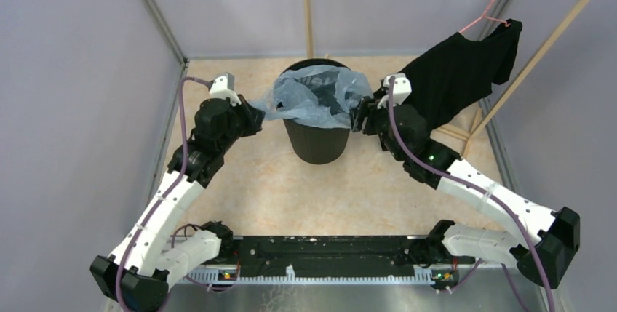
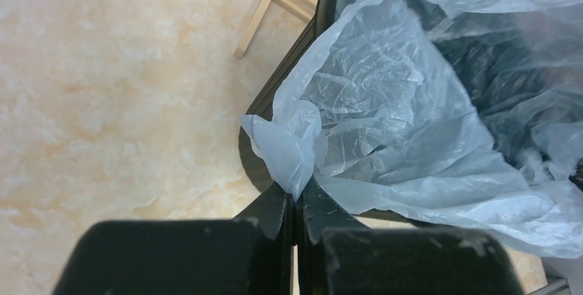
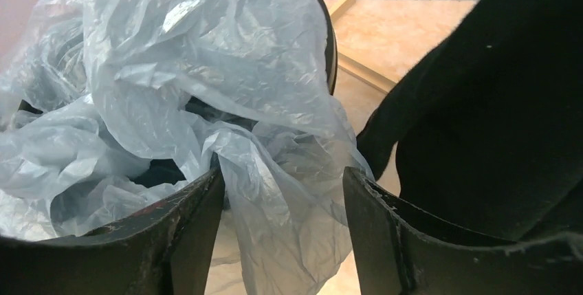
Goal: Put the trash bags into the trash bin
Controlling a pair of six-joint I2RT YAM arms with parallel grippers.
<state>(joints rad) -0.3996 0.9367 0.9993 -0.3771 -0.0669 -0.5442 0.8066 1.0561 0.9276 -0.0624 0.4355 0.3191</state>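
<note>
The pale blue translucent trash bag (image 1: 318, 96) lies crumpled over the mouth of the round black trash bin (image 1: 317, 140), spilling over its rim on both sides. My left gripper (image 1: 256, 117) is shut on a corner of the bag (image 2: 289, 150) at the bin's left rim (image 2: 289, 68). My right gripper (image 1: 358, 117) is open at the bin's right rim, and a hanging fold of the bag (image 3: 289, 199) sits between its fingers (image 3: 196, 219). The bin's inside is mostly hidden by film.
A black T-shirt (image 1: 466, 72) hangs on a pink hanger from the wooden clothes rack (image 1: 553, 32) right behind my right arm; it fills the right of the right wrist view (image 3: 495, 102). A rack post (image 1: 307, 6) stands behind the bin. Grey walls enclose the marbled floor.
</note>
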